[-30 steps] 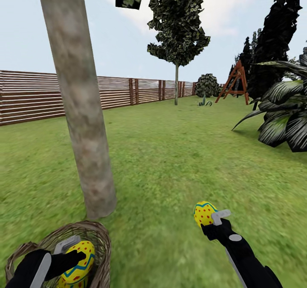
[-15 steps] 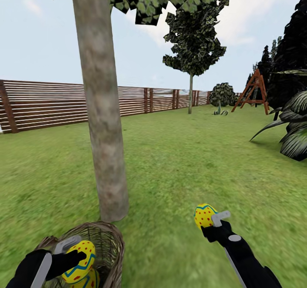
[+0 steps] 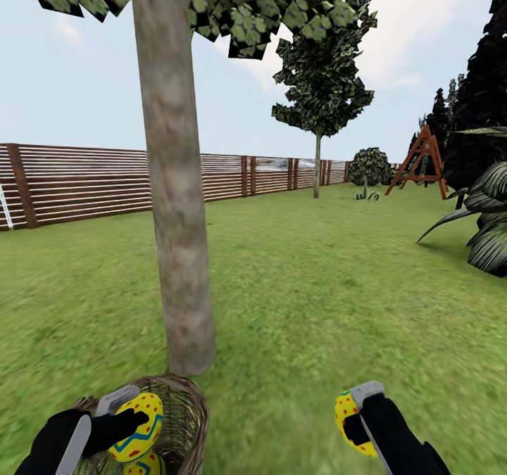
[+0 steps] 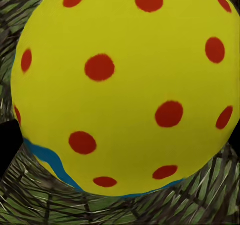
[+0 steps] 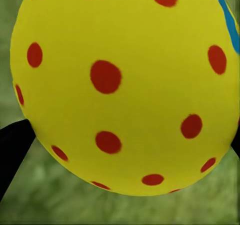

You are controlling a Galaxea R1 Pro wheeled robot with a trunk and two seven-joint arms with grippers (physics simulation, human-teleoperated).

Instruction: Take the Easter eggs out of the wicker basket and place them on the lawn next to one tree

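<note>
Left gripper [image 3: 130, 419]: clamped on a small yellow Easter egg with red dots and a blue-green zigzag band [image 3: 137, 427]. The held egg hangs directly above the open mouth of the round brown woven wicker basket [image 3: 186, 408], clear of the basket floor. In the left wrist view the same egg [image 4: 125, 90] sits against the gripper, with basket weave [image 4: 45, 205] behind it.

A second yellow dotted egg [image 3: 144, 464] lies inside the basket, below the held egg, partly cut off by the lower edge of the head view.

Right gripper [image 3: 355, 419]: clamped on a third yellow dotted egg [image 3: 350, 422]. This egg is held above the flat green grass lawn [image 3: 303, 285], well apart from the basket on the robot's right side. In the right wrist view the egg [image 5: 125, 85] has blurred grass [image 5: 120, 207] behind it.

The basket stands on the lawn just beside the base of the tree with the thick pale grey-brown trunk [image 3: 176, 179]; the basket rim lies in front of the trunk foot. Whether rim and trunk touch cannot be determined.

Background: a brown slatted wooden fence [image 3: 84, 183] along the far lawn edge, a thin-trunked round-crowned tree [image 3: 320, 88], a red-brown wooden A-frame [image 3: 422, 162] and dark broad-leaved plants [image 3: 486, 222] at the right.
</note>
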